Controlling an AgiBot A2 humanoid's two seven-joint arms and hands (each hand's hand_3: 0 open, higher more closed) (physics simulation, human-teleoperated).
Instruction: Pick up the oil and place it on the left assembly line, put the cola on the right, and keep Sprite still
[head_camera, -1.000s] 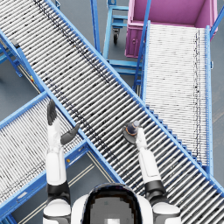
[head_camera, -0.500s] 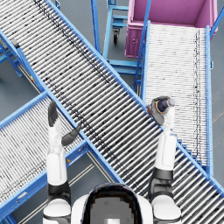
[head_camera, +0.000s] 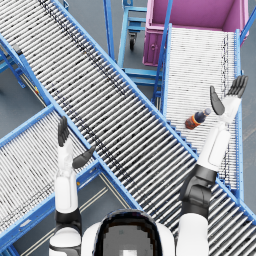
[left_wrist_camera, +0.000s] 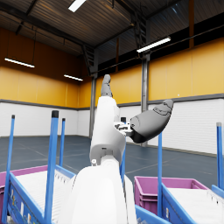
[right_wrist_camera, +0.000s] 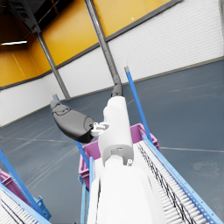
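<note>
A dark cola bottle (head_camera: 196, 119) with an orange label lies slanted on the right roller line (head_camera: 200, 65), near its left rail. My right hand (head_camera: 227, 100) is raised just right of the bottle, fingers spread, apart from it and holding nothing. In the right wrist view that hand (right_wrist_camera: 87, 122) is likewise bare. Over the inner rail of the left roller line (head_camera: 25, 160) my left hand (head_camera: 67, 145) hovers with its fingers apart and holds nothing; the left wrist view shows the same hand (left_wrist_camera: 131, 118). No oil or Sprite bottle shows in any view.
A wide roller conveyor (head_camera: 100, 100) runs diagonally between the two side lines, framed by blue rails. A purple bin (head_camera: 200, 12) stands at the far end of the right line. Grey floor shows between the frames.
My right arm swung from the diagonal conveyor out over the right line with the bottle in hand, then let it go. The bottle now lies on the rollers. The left arm has moved slightly.
</note>
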